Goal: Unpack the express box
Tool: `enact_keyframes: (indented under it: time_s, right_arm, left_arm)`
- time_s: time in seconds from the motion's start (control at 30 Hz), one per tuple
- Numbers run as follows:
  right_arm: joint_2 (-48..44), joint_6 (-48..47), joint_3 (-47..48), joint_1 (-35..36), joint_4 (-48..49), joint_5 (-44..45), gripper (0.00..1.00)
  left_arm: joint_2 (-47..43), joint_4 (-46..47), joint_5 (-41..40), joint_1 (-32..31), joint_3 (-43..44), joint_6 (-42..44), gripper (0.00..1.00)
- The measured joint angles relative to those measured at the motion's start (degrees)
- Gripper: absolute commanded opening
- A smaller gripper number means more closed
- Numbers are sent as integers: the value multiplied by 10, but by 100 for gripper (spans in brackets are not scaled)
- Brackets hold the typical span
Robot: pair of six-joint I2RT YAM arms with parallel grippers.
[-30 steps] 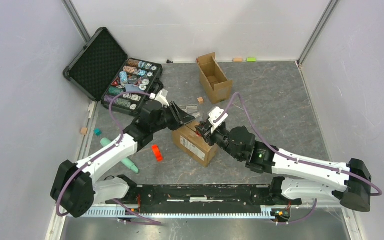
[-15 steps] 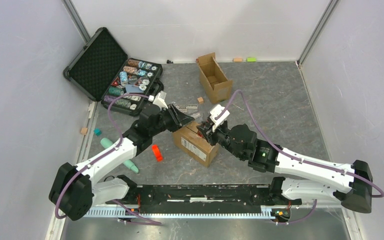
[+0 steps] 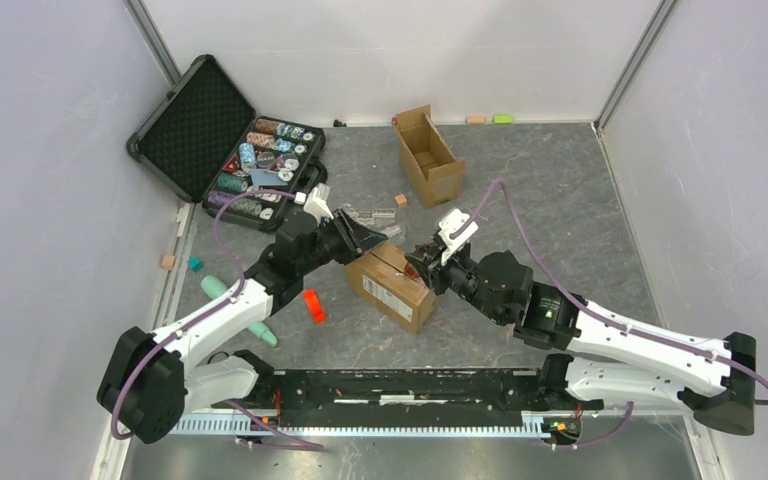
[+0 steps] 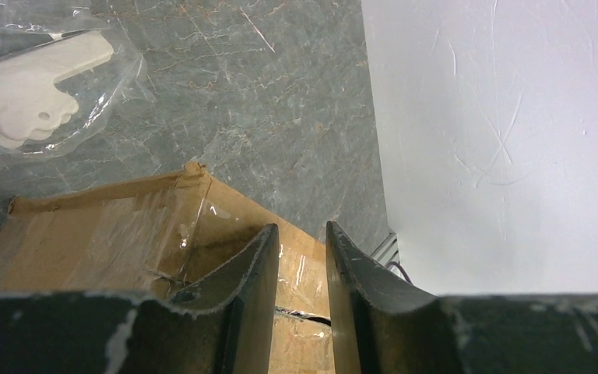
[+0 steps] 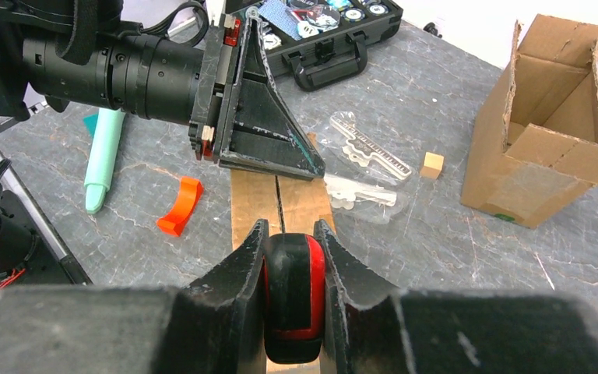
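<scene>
Right tool (image 5: 290,232) clenched on a red-and-black cutter-like object (image 5: 294,300), poised over the taped seam (image 5: 279,204) of the express box (image 3: 392,288), probably to slit it. Left tool (image 4: 302,241), fingers narrowly parted and empty, rests on the box's top, seemingly steadying it mid-desk (image 3: 550,200).

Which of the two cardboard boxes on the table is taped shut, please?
The express box, the labelled one in the middle: its flaps lie flat under clear tape. The narrower unlabelled box farther back stands open, flaps raised.

express box (image 3: 392,290) mid-table, carton (image 3: 439,185) behind, case (image 3: 195,125) far-left
</scene>
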Motion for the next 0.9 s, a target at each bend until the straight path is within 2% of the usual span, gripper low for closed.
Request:
enact_keyframes:
  time_s: [0.9]
  right_arm:
    - [-139,72,-38,0,-115,28,0]
  left_arm:
    - [14,22,17,16,-3,0,37]
